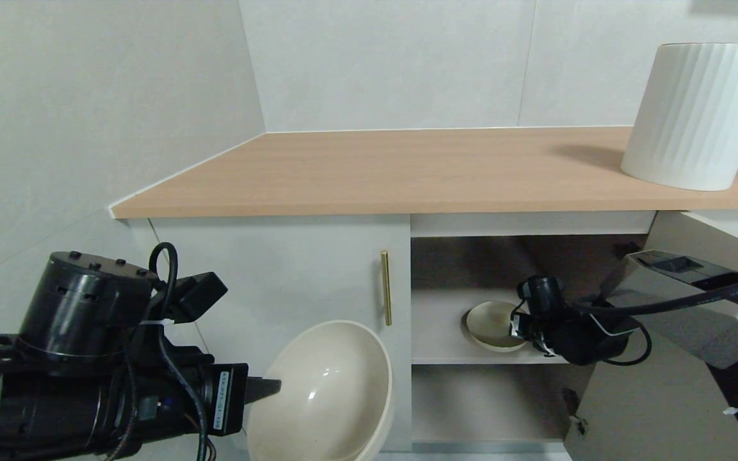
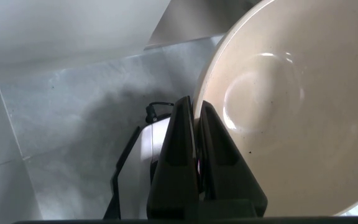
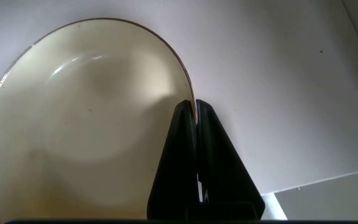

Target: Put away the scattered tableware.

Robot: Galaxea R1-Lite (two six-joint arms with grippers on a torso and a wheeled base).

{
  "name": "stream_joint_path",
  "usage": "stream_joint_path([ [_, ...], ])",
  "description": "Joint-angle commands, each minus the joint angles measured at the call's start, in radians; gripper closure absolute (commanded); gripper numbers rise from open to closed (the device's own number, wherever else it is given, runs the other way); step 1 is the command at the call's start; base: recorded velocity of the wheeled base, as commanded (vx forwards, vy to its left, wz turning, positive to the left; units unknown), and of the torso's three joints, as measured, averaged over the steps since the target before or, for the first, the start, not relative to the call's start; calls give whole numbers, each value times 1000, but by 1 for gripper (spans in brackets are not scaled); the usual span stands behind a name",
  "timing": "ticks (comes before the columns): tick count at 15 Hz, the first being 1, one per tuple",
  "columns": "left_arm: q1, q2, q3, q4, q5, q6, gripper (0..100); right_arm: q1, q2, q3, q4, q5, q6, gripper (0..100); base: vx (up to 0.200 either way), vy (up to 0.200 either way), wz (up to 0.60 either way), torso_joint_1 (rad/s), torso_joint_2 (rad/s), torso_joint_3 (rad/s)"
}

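Right claw [image 1: 515,326] is pinched shut on the rim of a small cream plate [image 1: 491,323], inside the open right half of the cupboard [image 1: 446,225]. The plate lies flat and low over the middle shelf [image 1: 436,346], to the left of the claw, which grips its right edge. Whether its base is touching the shelf cannot be told. If it is down, the right arm only needs to let go and draw back towards the near right, the way it came in.

Left claw [image 1: 273,386] is clamped on the left rim of a large cream bowl [image 1: 334,390]. It hangs tilted on edge, hollow side facing near and up, in front of the closed door [image 1: 279,275] and just beside its brass handle [image 1: 385,288]. The opening lies to the right of the bowl and farther in, so the bowl must travel right and then away. The right arm fills that gap now; the likely snag is the two arms meeting there, so the right one should probably clear out first.
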Motion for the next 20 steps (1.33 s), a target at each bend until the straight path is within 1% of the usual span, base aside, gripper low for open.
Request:
stream_joint_path([
  [1, 0, -1, -1, 0, 0, -1, 100, 0, 6, -5, -1, -1, 0, 100, 0, 0, 0, 0, 0, 0],
  [4, 0, -1, -1, 0, 0, -1, 100, 0, 6, -7, 0, -1, 0, 100, 0, 0, 0, 0, 0, 0],
  [5, 0, -1, -1, 0, 0, -1, 100, 2, 6, -7, -1, -1, 0, 0, 0, 0, 0, 0, 0, 0],
  [11, 0, 1, -1, 0, 0, -1, 100, 0, -13, 4, -1, -1, 1, 0, 0, 0, 0, 0, 0, 0],
  [12, 0, 5, -2, 0, 0, -1, 100, 0, -37, 30, -1, -1, 3, 0, 0, 0, 0, 0, 0, 0],
  [13, 0, 15, -2, 0, 0, -1, 100, 3, -93, 101, -1, 9, 1, 0, 0, 0, 0, 0, 0, 0],
  [16, -32, 53, -7, -9, 15, 1, 100, 57, -317, 280, 22, 78, -17, 0, 0, 0, 0, 0, 0, 0],
  [17, -48, 70, -13, -19, 21, 1, 100, 71, -390, 311, 68, 87, -37, 0, 0, 0, 0, 0, 0, 0],
  [18, -89, 127, -34, -32, 53, 1, 100, 114, -554, 332, 212, 108, -57, 0, 0, 0, 0, 0, 0, 0],
  [19, -114, 154, -36, -34, 93, -1, 100, 154, -669, 332, 307, 121, -57, 0, 0, 0, 0, 0, 0, 0],
  [20, -124, 182, -39, -35, 132, 1, 100, 201, -777, 334, 407, 157, -57, 0, 0, 0, 0, 0, 0, 0],
])
